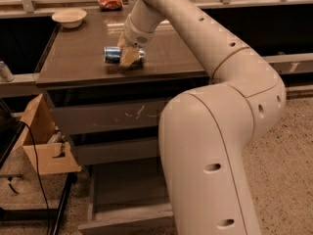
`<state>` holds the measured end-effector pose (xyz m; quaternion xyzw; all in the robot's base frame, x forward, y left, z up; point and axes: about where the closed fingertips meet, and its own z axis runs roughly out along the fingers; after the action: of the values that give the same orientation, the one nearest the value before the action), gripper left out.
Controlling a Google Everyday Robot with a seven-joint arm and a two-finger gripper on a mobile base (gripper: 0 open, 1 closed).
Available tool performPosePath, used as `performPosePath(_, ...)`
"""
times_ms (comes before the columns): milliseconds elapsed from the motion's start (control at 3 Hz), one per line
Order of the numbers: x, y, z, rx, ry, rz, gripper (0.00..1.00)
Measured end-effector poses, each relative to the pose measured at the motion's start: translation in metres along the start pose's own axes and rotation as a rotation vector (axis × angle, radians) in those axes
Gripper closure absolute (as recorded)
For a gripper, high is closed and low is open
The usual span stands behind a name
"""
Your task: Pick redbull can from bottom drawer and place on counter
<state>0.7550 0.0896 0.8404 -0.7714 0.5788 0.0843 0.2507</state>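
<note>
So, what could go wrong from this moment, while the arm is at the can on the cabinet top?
1. The tool is opening at the redbull can lying on its side, low on or just over the counter. Once released, it may roll toward the front edge.
2. The bottom drawer stands open below that edge, so a can that rolls off could drop back into it.

Upper centre of the frame, the gripper (128,58) is opening at the can (112,54), lying on its side down at the counter (73,62). A bowl (69,17) and a red bag (110,2) sit along the counter's far edge. The drawer (129,192) stands open at the bottom.
</note>
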Motion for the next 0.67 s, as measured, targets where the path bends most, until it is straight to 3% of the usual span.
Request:
performPosePath(333,0.0003,0.0008,0.0016,-0.011,-0.001,0.000,0.62)
performPosePath(667,0.0007,0.0013,0.0024,-0.016,-0.002,0.000,0.31)
